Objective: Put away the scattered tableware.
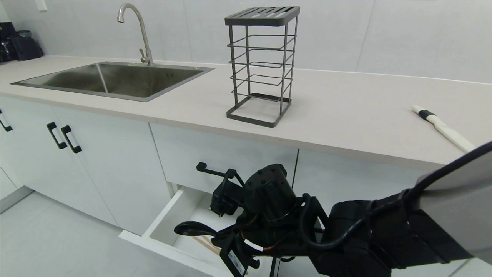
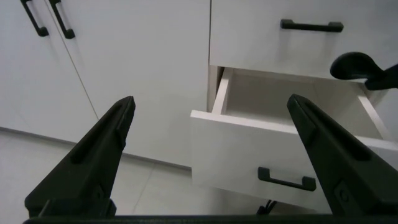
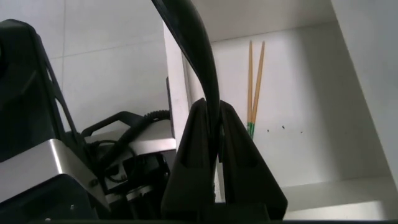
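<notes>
A pale matte kitchen counter (image 1: 346,111) runs above white cabinets. The right gripper (image 3: 214,121) has its jaws clamped on a glossy black curved-handled spoon (image 3: 189,43), above the open white drawer (image 3: 311,99). The right wrist view reveals two slim wooden green-tipped chopsticks (image 3: 255,74) lying inside. The left gripper (image 2: 211,102) has its jaws wide apart, facing the drawer front.

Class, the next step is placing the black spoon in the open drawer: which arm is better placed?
Right. The right gripper is shut on the black spoon above the open drawer, where chopsticks lie. The left gripper is open and empty, out in front of the drawer.
</notes>
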